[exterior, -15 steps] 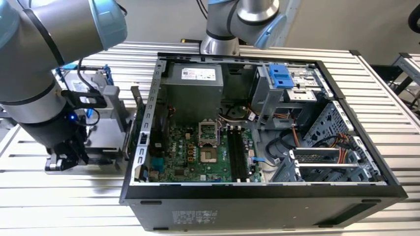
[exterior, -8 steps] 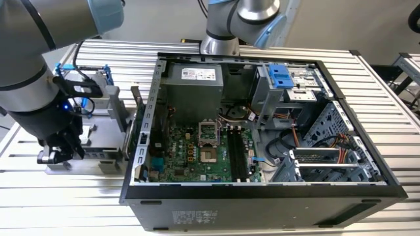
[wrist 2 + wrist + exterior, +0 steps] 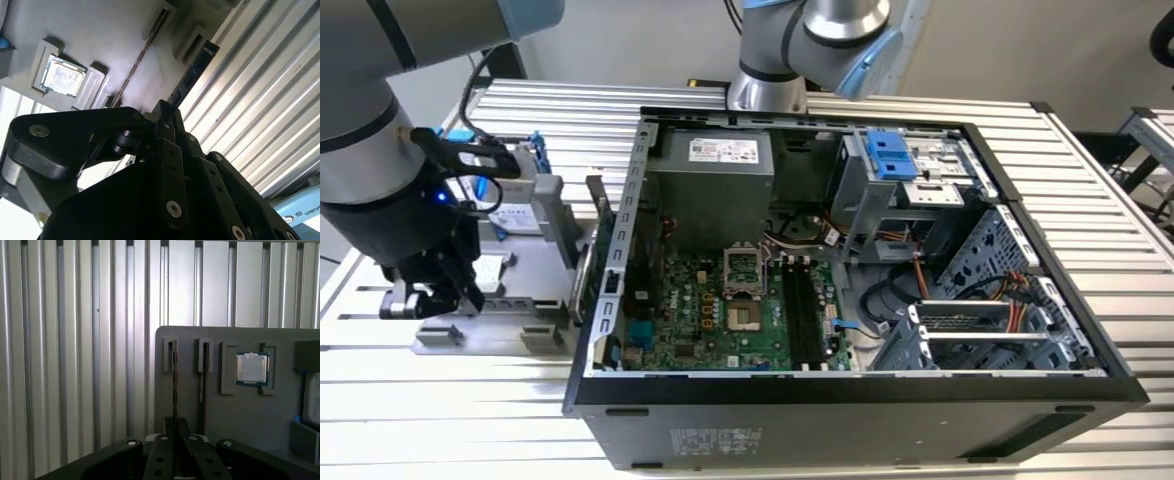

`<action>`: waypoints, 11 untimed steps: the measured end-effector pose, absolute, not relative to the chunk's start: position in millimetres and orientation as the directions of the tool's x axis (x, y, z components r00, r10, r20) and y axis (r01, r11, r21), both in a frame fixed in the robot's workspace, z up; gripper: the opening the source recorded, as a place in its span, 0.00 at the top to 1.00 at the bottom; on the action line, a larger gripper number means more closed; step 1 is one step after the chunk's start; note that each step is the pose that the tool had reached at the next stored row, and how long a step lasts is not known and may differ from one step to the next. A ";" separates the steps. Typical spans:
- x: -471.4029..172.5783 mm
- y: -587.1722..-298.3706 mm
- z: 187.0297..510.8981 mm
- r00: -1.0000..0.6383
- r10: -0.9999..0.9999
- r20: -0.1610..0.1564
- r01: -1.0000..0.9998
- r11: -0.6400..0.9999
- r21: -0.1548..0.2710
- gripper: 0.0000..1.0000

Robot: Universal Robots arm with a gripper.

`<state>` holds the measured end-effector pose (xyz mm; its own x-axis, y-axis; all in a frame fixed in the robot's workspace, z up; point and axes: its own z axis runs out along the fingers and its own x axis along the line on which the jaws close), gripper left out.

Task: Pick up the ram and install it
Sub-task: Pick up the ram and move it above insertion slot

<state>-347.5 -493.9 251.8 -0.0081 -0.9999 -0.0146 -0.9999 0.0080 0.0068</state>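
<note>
**A:** Where do things stand, from the big pieces down?

**B:** The slatted table [image 3: 1107, 190] carries the open computer case [image 3: 854, 420], with the green motherboard [image 3: 707, 320] and its black memory slots [image 3: 801, 310] inside. Beside the case, on the exterior view's left, sits a grey tray [image 3: 520, 300], and the gripper [image 3: 434, 295] is down over it.

**A:** And the ram?

**B:** In the first wrist view the ram [image 3: 174, 385] is held on edge above the tray's outermost slot. The gripper looks clenched on its exposed edge. A second stick [image 3: 202, 385] stands just beside it, and a processor chip [image 3: 251, 367] lies further along.

**A:** How should the pick be done well?

**B:** My judgement: keep the hold square, lift straight clear of the tray, and don't tilt toward the neighbouring stick
</note>
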 end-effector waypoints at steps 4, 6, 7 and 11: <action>-347.6 -493.8 259.7 -0.008 -1.000 -0.015 -1.000 0.008 0.007 1.00; -347.6 -493.9 263.9 -0.008 -1.000 -0.015 -1.000 0.008 0.007 1.00; -347.6 -493.9 265.8 -0.008 -1.000 -0.015 -1.000 0.008 0.007 1.00; -347.6 -493.8 273.9 -0.008 -1.000 -0.015 -1.000 0.008 0.007 1.00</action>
<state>-347.6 -493.8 273.9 -0.0082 -0.9999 -0.0146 -0.9999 0.0081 0.0067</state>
